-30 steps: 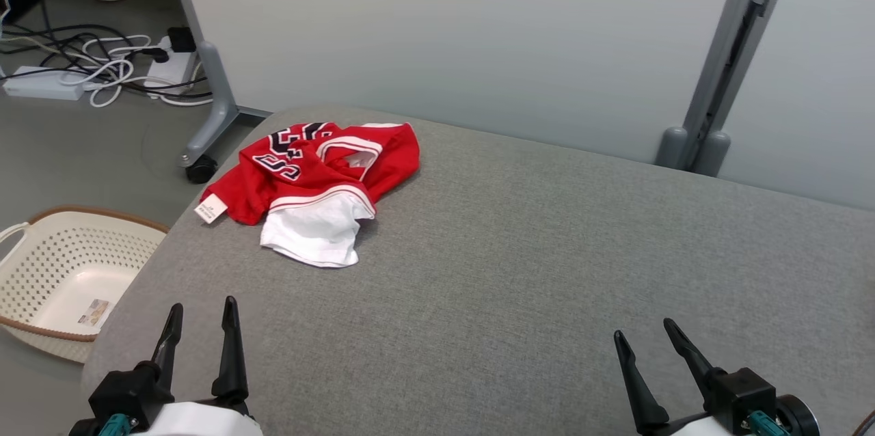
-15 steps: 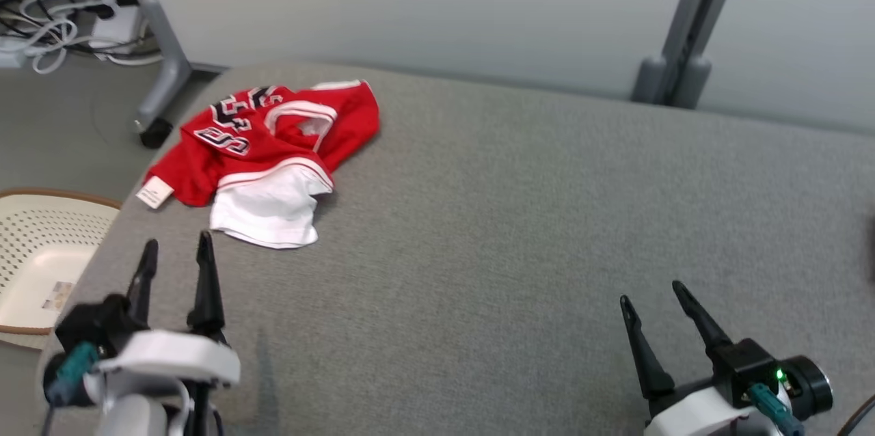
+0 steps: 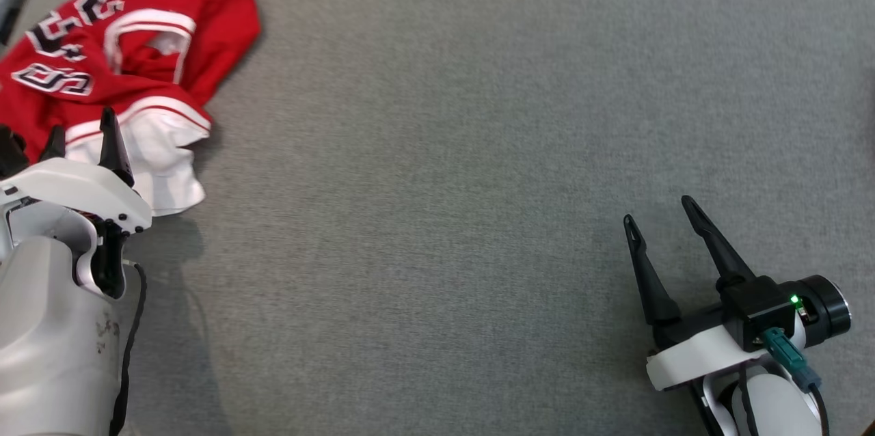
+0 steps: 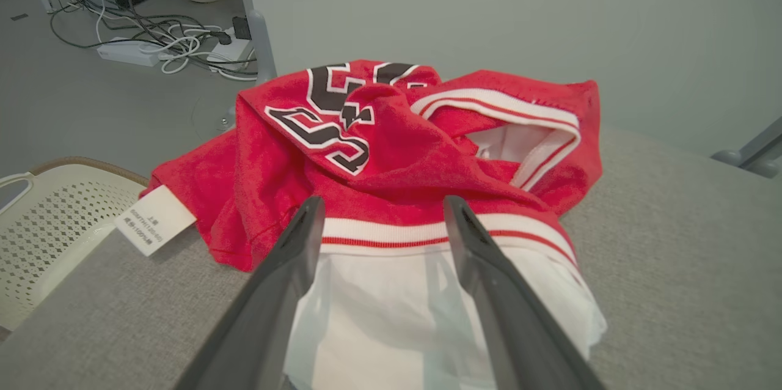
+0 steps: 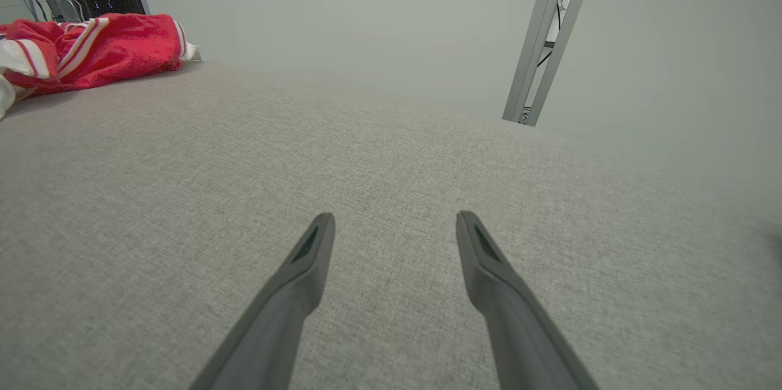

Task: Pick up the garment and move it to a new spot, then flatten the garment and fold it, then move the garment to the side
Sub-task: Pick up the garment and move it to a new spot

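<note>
In the head view the camera had tipped down. That shift aside, the left gripper (image 3: 81, 132) had reached from the worktop's (image 3: 478, 149) near left corner to the garment (image 3: 130, 74), a crumpled red-and-white jersey at the far left corner. I judged the pick-up about to begin. The right gripper (image 3: 656, 208) stood open and empty near the near right corner, well apart.

In the left wrist view the left gripper's (image 4: 383, 200) spread fingers flanked the garment's (image 4: 379, 151) white panel, tips at its striped band, nothing pinched; whether they touched it I could not tell.

In the right wrist view the open right gripper (image 5: 396, 216) hung over bare worktop, the garment (image 5: 98, 47) far off.
</note>
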Robot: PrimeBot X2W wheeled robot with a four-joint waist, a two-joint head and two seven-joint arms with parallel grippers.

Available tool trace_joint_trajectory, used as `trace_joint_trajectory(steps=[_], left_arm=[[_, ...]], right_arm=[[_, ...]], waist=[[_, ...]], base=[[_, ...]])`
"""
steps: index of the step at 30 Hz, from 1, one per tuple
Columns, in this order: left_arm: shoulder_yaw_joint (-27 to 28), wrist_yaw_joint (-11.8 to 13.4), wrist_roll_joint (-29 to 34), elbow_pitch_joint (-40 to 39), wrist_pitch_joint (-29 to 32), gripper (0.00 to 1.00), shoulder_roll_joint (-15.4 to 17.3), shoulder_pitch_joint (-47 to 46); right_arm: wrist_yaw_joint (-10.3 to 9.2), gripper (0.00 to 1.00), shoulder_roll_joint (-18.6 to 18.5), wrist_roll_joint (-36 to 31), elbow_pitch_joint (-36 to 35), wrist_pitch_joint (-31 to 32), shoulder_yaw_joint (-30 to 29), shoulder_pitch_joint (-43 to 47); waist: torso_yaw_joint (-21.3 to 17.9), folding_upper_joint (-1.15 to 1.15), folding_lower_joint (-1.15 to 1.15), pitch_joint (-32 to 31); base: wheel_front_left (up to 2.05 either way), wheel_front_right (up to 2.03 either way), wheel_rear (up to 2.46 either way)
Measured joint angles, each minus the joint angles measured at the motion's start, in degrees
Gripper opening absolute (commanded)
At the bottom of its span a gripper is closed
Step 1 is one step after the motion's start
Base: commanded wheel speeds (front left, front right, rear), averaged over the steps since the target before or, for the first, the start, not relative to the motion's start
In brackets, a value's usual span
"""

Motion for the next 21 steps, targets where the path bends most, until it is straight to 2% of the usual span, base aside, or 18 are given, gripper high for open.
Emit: trace_joint_trajectory(steps=[6,7,8,9,10,17,21], left_arm=[[-0.6,0.6,0.3,10.9,0.2,1.00,1.1,-4.3],[-0.8,0.6,0.3,12.1,0.1,0.95,1.1,-4.6],[-0.9,0.5,0.3,13.1,-0.2,0.75,1.4,-5.2],[-0.9,0.3,0.3,13.9,-0.8,0.48,1.7,-5.5],[-1.2,0.0,0.3,14.6,-1.0,0.00,1.7,-5.7],[-1.8,-2.5,0.0,16.0,-7.0,0.00,0.8,-5.9],[-3.3,-4.5,-0.2,12.2,-8.8,0.00,-1.9,-5.0]], right_arm=[[0.00,1.00,-0.2,0.3,-0.7,0.0,-0.6,0.0],[0.00,1.00,-0.2,0.3,-0.7,0.0,-0.6,0.0],[0.00,1.00,-0.2,0.4,-0.7,0.0,-0.7,0.0],[0.00,1.00,-0.2,0.5,-0.6,0.0,-0.8,0.0],[0.00,1.00,-0.2,0.7,-0.5,0.0,-1.1,0.0],[0.00,1.00,0.0,1.7,0.4,0.0,-1.2,0.3],[0.00,1.00,0.4,2.8,1.7,0.0,-0.7,1.3]], waist=[[-3.2,0.00,0.00,4.2],[-3.6,0.00,0.00,4.5],[-4.0,0.00,0.00,4.6],[-4.2,0.00,0.00,4.6],[-4.2,0.00,0.00,4.4],[-3.7,0.00,0.00,1.1],[-3.3,0.00,0.00,-2.2]], base=[[0.00,0.00,0.00],[0.00,0.00,0.00],[0.00,0.00,0.00],[0.00,0.00,0.00],[0.00,0.00,0.00],[0.00,0.00,0.00],[0.00,0.00,0.00]])
